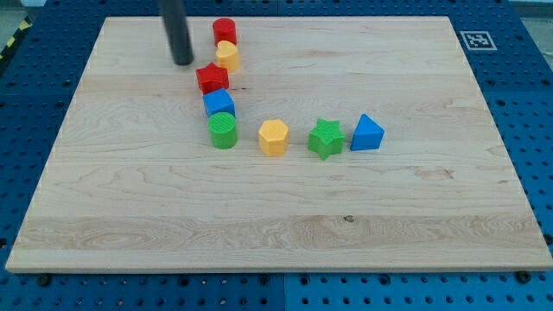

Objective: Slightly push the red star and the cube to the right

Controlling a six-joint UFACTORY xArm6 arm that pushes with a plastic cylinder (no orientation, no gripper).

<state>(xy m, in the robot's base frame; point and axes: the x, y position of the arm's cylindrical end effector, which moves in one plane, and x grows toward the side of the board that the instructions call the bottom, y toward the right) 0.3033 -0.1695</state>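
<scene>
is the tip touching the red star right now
No, my tip sits up and to the view's left of the red star, with a strip of bare board showing between them.

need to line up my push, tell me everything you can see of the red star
The red star-shaped block looks like matte plastic, with a flat top and short points all round. It lies flat on the pale wooden board, in the upper left part of the view. A blue cube sits just below it and a yellow block just above to the right; both look to be touching it. My tip stands close to its upper left, apart from it.
</scene>
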